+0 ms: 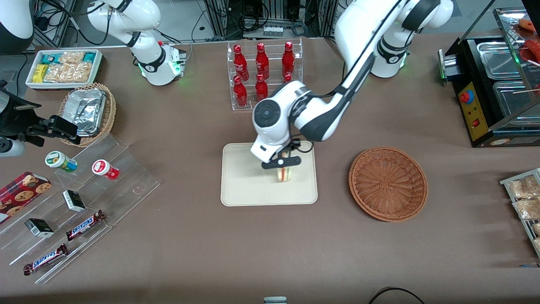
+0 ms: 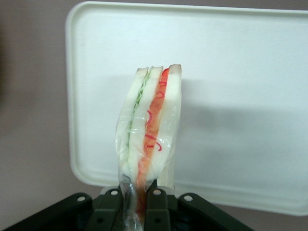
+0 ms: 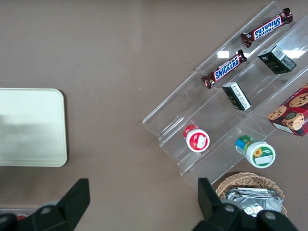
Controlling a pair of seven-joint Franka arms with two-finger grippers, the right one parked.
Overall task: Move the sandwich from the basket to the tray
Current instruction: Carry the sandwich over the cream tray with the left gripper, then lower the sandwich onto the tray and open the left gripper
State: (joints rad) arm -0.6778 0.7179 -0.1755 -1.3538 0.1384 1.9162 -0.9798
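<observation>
1. Overhead, the front view shows the gripper (image 1: 282,161) above the cream tray (image 1: 240,190), the sandwich (image 1: 284,174) hanging beneath it, and the brown basket (image 1: 388,183) empty beside the tray.
2. Only the wrist view shows the fingers (image 2: 156,202) pinched on the wrapped sandwich's (image 2: 150,130) edge.

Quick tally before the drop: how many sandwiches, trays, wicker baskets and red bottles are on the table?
Sandwich: 1, in the gripper above the tray
Tray: 1
Wicker baskets: 2
Red bottles: 6
Total: 10
</observation>
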